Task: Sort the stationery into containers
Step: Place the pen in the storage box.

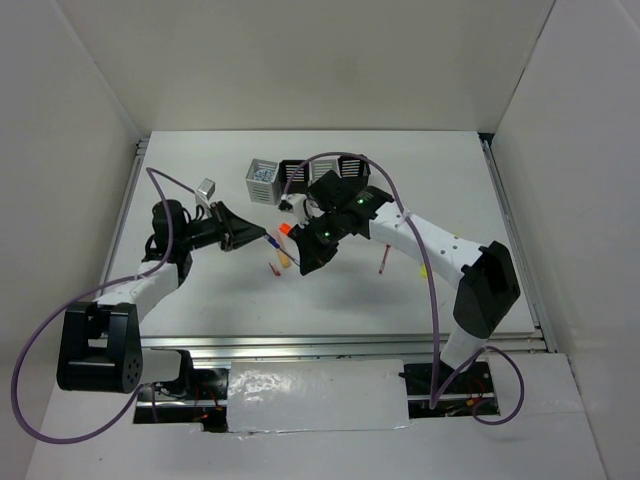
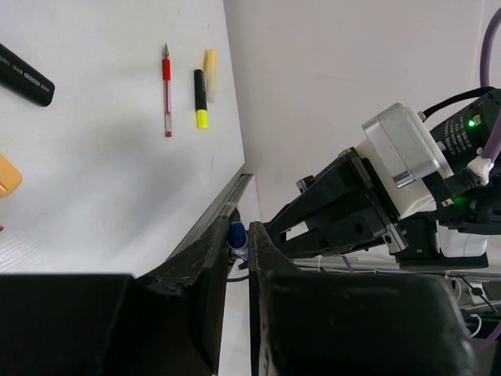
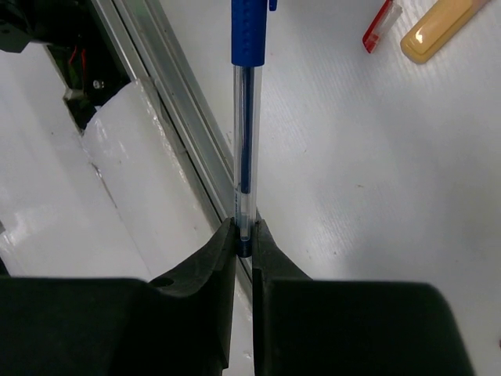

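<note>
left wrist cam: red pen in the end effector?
No, the red pen lies on the table beside the yellow-black highlighter, clear of the left end effector.

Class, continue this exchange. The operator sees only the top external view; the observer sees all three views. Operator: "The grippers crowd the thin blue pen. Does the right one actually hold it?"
Observer: Yes. The right wrist view shows the right gripper with jaws closed on the clear end of the thin blue pen, blue grip pointing away.
Operator: And the left gripper?
Observer: In the left wrist view a blue end sits pinched between its jaws, so both seem to hold the pen.
Operator: What is the yellow speck near the thin red pen?
Observer: A yellow-black highlighter, seen whole in the left wrist view, lying beside that pen without touching it.
</note>
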Action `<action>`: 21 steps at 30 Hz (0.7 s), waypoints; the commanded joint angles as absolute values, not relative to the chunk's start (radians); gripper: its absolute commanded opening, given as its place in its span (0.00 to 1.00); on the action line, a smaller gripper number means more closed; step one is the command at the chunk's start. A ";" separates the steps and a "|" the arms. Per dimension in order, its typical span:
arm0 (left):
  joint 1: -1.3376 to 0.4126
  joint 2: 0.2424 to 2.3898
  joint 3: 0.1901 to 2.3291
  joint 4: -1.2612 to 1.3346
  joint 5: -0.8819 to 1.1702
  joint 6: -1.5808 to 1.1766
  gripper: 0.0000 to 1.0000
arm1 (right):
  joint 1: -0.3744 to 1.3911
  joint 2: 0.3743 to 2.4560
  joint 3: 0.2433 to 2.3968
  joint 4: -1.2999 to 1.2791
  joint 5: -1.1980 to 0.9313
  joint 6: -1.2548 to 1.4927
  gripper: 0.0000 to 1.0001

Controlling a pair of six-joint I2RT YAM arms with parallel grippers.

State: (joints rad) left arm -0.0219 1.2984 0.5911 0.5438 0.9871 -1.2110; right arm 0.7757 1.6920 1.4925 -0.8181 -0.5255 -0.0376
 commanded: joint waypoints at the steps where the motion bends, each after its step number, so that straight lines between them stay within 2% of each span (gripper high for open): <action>1: -0.028 1.304 0.623 0.528 1.100 -1.193 0.00 | 0.773 1.634 1.503 -0.564 -0.543 -0.038 0.06; 4: -0.008 1.313 0.656 0.537 1.091 -1.189 0.00 | 0.769 1.622 1.491 -0.575 -0.549 -0.040 0.08; 7: -0.005 1.325 0.704 0.499 1.074 -1.145 0.00 | 0.765 1.591 1.460 -0.561 -0.546 -0.035 0.15; 10: -0.003 1.335 0.752 0.448 1.066 -1.071 0.00 | 0.764 1.571 1.453 -0.564 -0.543 -0.034 0.29; 11: -0.005 1.336 0.764 0.436 1.063 -1.062 0.00 | 0.765 1.568 1.457 -0.568 -0.543 -0.032 0.36; 12: -0.005 1.341 0.768 0.437 1.063 -1.054 0.00 | 0.762 1.563 1.457 -0.569 -0.537 -0.031 0.49; 15: -0.005 1.350 0.796 0.427 1.060 -1.025 0.00 | 0.758 1.549 1.450 -0.577 -0.520 -0.026 0.66; 19: -0.005 1.367 0.874 0.303 1.039 -0.915 0.00 | 0.723 1.514 1.428 -0.600 -0.511 -0.020 0.78; 21: -0.005 1.374 0.926 0.235 1.020 -0.841 0.00 | 0.700 1.505 1.417 -0.621 -0.521 -0.018 0.80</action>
State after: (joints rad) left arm 0.0002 1.3670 0.8436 0.3153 1.0267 -0.9768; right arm 0.7338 1.5555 1.4399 -0.6285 -0.5270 -0.0231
